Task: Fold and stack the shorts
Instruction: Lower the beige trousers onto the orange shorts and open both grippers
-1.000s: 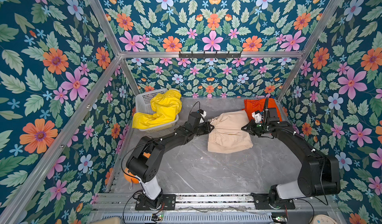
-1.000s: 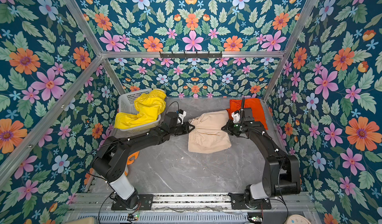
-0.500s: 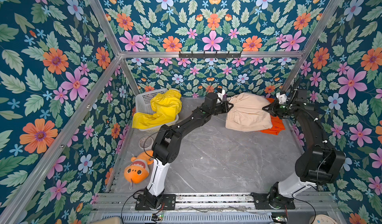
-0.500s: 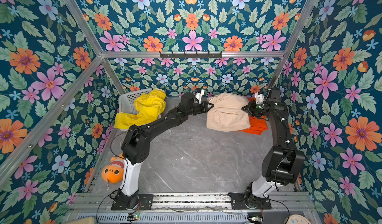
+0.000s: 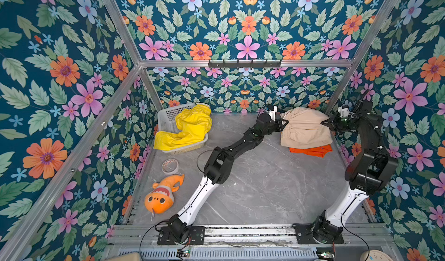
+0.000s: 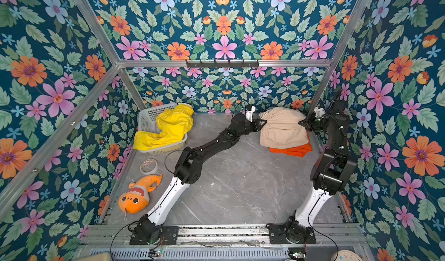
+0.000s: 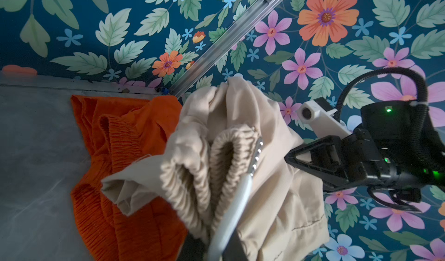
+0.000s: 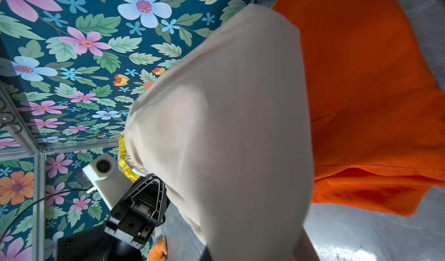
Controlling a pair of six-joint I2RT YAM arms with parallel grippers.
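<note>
The beige shorts [image 5: 304,129] [image 6: 283,129] hang stretched between my two grippers at the back right. My left gripper [image 5: 285,122] [image 6: 265,122] is shut on their gathered waistband [image 7: 231,151]. At the opposite edge my right gripper [image 5: 323,123] [image 6: 301,122] is shut on them too. Under them the folded orange shorts [image 5: 310,150] [image 6: 291,150] [image 7: 115,127] [image 8: 361,79] lie on the table, mostly covered. Beige cloth [image 8: 228,127] hides the right gripper's own fingers in the right wrist view. The yellow shorts [image 5: 190,127] [image 6: 171,127] lie unfolded, draped over the basket at the back left.
A white perforated basket [image 5: 168,117] stands at the back left. A roll of tape [image 5: 170,166] and an orange plush fish [image 5: 161,194] lie along the left edge. The back and right walls stand close to both grippers.
Both grippers have carried the beige shorts from the middle of the table to the back right, over the orange shorts. In the last half second they moved further right.
</note>
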